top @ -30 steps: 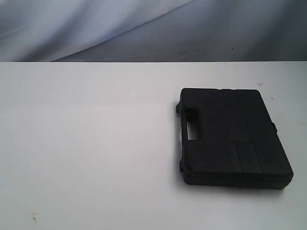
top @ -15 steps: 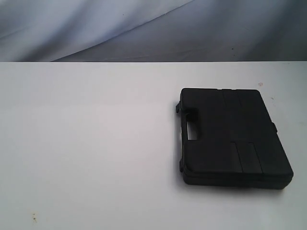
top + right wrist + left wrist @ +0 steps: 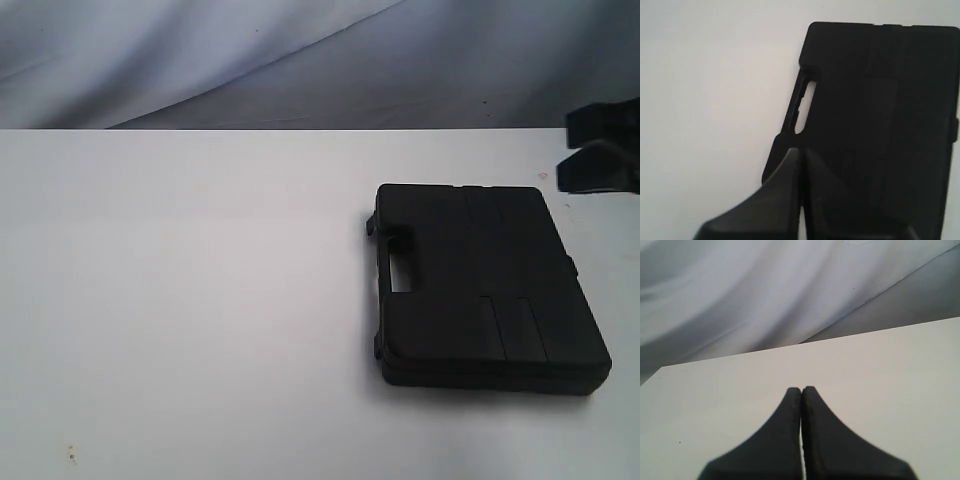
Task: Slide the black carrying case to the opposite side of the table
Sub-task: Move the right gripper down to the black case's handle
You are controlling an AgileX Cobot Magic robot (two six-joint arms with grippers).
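One black case [image 3: 485,285] on the right half of the counter [image 3: 200,300], and my right arm is the nearer one.

The case lies flat with its long axis running from the far edge toward the camera. Its handle [image 3: 398,270] edge faces the bare left side, so I judge the slide goes broadside, handle leading. In the exterior view the right pincer [image 3: 600,150] hangs at the frame's right edge, just beyond the case's far right corner and apart from it. Its wrist view shows what that view cannot: the tips pressed together, holding nothing, looking down the lid toward the handle slot. How high they are above the lid I cannot tell. The left pincer [image 3: 801,390] shows only in its own wrist view, closed and empty over bare counter, with the case not in sight.
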